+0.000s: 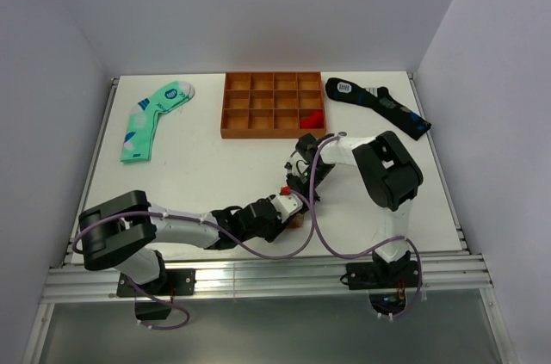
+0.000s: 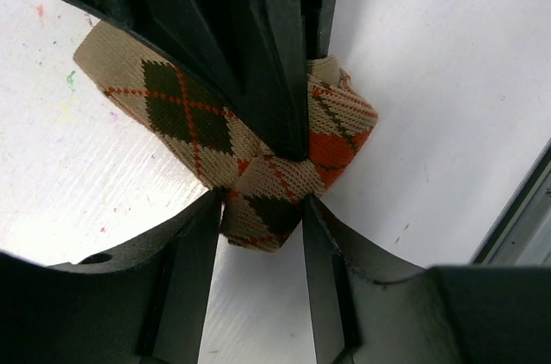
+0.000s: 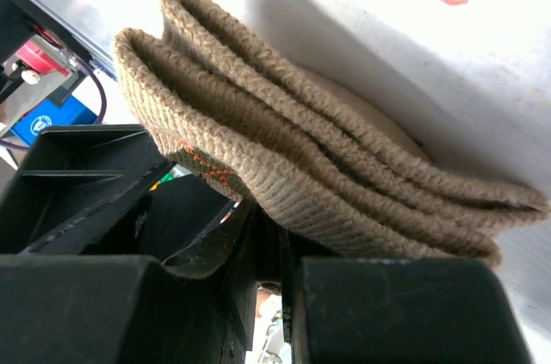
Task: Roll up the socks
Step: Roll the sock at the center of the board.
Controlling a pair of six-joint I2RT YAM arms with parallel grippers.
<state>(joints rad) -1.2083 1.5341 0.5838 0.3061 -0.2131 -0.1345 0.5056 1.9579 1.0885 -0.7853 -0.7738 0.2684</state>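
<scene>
The tan-brown argyle sock (image 2: 172,106) lies folded into several layers (image 3: 327,166) on the white table, near the front edge. In the top view only a brown scrap of the sock (image 1: 295,221) shows between the two grippers. My left gripper (image 2: 261,205) has its fingertips pressed against both sides of the folded end. My right gripper (image 3: 280,235) comes in from the opposite side, its jaws almost together, pinching the sock's middle (image 2: 293,151). The left gripper (image 1: 289,209) and the right gripper (image 1: 299,190) meet over the sock.
An orange-brown compartment tray (image 1: 274,133) stands at the back middle with a red item (image 1: 312,117) in one cell. A mint-green sock (image 1: 153,120) lies back left and a black sock (image 1: 376,104) back right. The metal front rail (image 1: 258,274) runs close in front of the sock.
</scene>
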